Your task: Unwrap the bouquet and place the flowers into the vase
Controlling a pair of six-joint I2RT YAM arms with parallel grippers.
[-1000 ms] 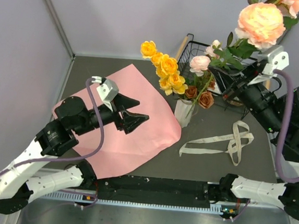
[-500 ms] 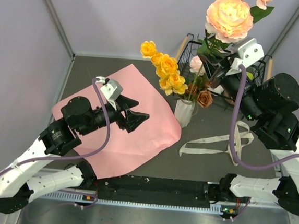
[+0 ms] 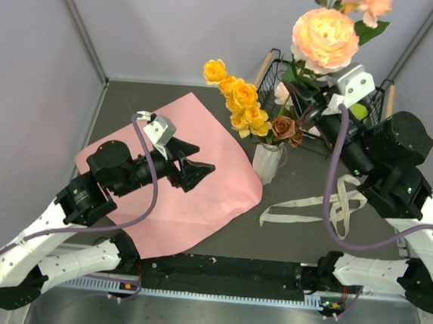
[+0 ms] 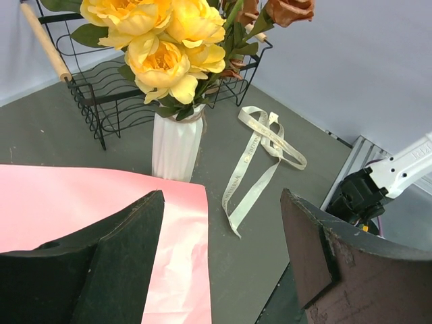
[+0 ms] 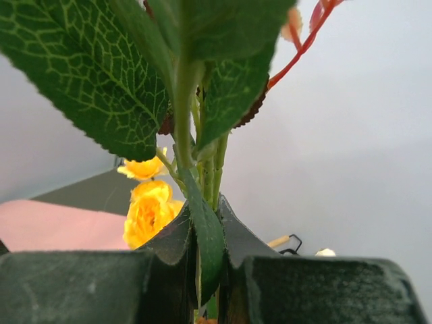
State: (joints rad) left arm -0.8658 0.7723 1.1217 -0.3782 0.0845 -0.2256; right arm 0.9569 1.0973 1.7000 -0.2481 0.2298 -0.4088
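A: Where was the vase?
B: The vase (image 3: pixel 266 163) stood upright on the table (image 3: pixel 301 238), touching the right edge of the pink paper (image 3: pixel 189 213) and in front of the wire basket (image 3: pixel 273 74). 1 spray of yellow roses (image 3: pixel 240 105) already sat in it.
A: And the right arm?
B: The right gripper (image 3: pixel 313 110) was clamped on the green stems (image 5: pixel 209 172) of a spray topped by a big peach rose (image 3: pixel 325 38). It held the spray upright, above and just right of the vase. I couldn't tell whether the lower end reached the vase's mouth.
A: The left?
B: The left gripper (image 4: pixel 221 197) hung over the paper with its 2 fingers wide apart. It held nothing and pointed toward the vase.
A: The wrapping?
B: The paper lay spread flat. The ribbon (image 3: pixel 332 205) lay loose on the table, right of the vase and apart from the paper.
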